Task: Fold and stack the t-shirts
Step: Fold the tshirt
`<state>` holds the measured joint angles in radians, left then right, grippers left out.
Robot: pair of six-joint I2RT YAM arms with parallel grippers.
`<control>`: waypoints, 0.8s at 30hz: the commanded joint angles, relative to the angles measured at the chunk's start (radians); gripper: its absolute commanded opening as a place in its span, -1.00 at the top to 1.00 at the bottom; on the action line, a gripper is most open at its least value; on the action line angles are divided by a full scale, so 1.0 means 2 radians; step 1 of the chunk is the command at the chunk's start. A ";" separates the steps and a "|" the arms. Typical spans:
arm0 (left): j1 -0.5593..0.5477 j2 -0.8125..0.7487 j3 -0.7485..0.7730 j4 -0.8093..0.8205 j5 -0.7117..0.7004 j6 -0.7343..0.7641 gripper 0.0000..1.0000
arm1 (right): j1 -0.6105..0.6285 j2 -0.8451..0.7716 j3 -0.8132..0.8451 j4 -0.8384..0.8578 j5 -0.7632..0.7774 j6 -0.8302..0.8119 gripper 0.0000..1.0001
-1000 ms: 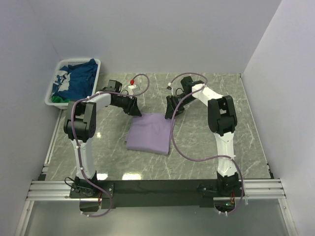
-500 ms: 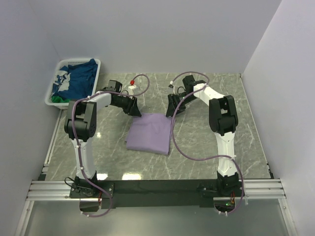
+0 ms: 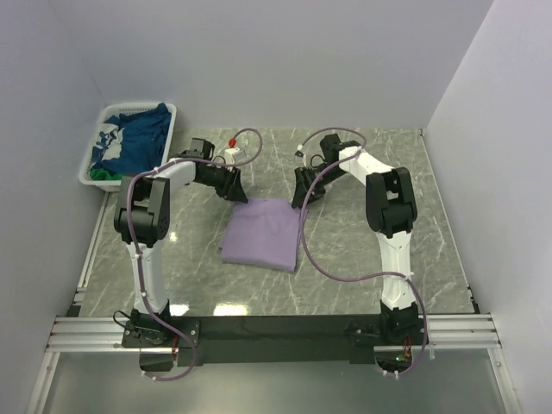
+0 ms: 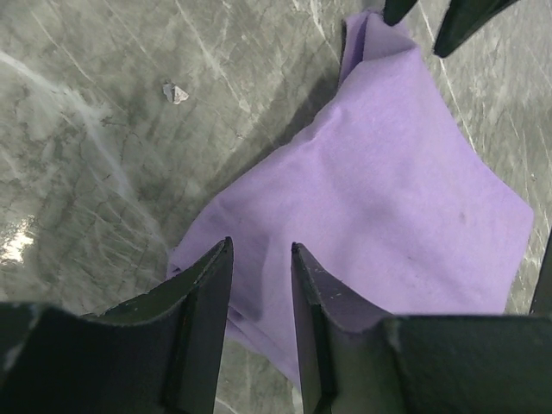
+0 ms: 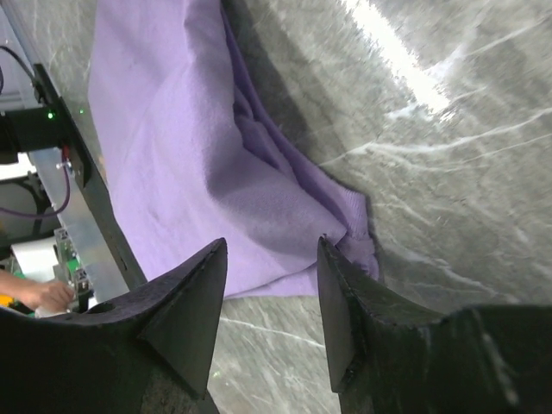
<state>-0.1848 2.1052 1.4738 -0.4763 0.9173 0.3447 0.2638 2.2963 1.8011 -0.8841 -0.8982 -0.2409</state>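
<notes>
A folded lavender-purple t-shirt (image 3: 263,235) lies flat mid-table. My left gripper (image 3: 235,188) hovers just over its far left corner, and my right gripper (image 3: 299,197) over its far right corner. In the left wrist view the left gripper (image 4: 260,250) stands open, with the purple cloth (image 4: 397,198) below and nothing pinched. In the right wrist view the right gripper (image 5: 272,246) is open above the bunched corner of the shirt (image 5: 190,147), holding nothing. A navy blue t-shirt (image 3: 138,142) with white print and a bit of green cloth (image 3: 105,173) sit in the basket.
The white slatted basket (image 3: 89,169) stands off the table's far left corner. A small pale scrap (image 4: 175,91) lies on the marble beyond the shirt. White walls close in the back and right. Purple cables loop from both arms over the table.
The right gripper has drawn back a little from the shirt's corner and its jaws have narrowed slightly. The left gripper has hardly moved. The shirt lies as before.
</notes>
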 commanded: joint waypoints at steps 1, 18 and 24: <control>0.000 0.008 0.019 -0.006 -0.002 -0.004 0.23 | 0.002 0.002 0.020 -0.024 -0.013 -0.024 -0.08; 0.000 0.013 0.022 -0.005 -0.006 -0.010 0.23 | -0.002 0.015 0.004 0.012 0.014 0.030 -0.12; 0.000 0.017 0.028 -0.007 -0.011 -0.014 0.24 | -0.002 0.022 0.003 0.009 0.016 0.038 -0.13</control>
<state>-0.1848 2.1292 1.4925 -0.4847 0.8936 0.3271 0.2638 2.3211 1.8004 -0.8749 -0.8761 -0.1856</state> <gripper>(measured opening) 0.386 0.561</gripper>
